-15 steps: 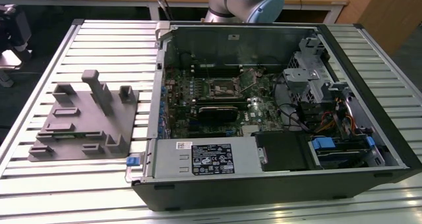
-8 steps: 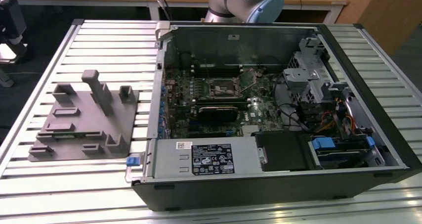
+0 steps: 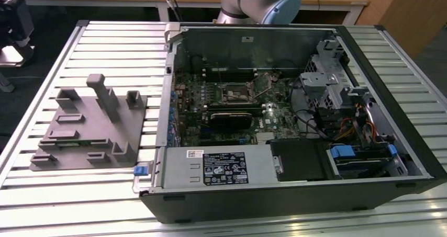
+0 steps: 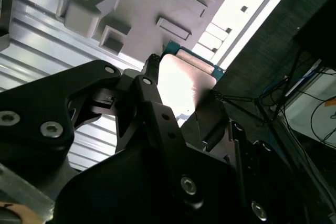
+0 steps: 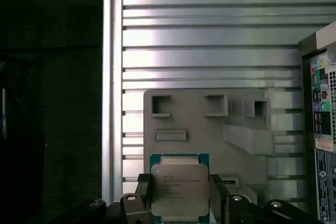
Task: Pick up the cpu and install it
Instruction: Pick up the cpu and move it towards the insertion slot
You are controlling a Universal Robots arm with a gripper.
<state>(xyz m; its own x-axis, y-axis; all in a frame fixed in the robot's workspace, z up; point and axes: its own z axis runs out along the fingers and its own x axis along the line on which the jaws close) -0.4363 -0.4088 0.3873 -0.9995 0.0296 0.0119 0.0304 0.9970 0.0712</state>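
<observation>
A ribbed, pale metal bench (image 3: pixel 104 38) carries everything. Toward the exterior view's left, a grey plastic tray (image 3: pixel 73 143) with raised blocks and shallow pockets lies flat on the slats. To that view's right of it sits an open computer case (image 3: pixel 391 59), with its motherboard (image 3: pixel 202 116) and the square socket frame (image 3: pixel 234 94) exposed. Part of the arm (image 3: pixel 262 1) shows behind the case. In the first wrist view the jaws are clamped on the cpu (image 5: pixel 179 192), a black finger (image 5: pixel 145 192) pressed against each opposite edge and the silver-grey top facing the camera. The cpu hangs over the tray, lifted clear of it. The case's rear panel stands just beside the tray.
</observation>
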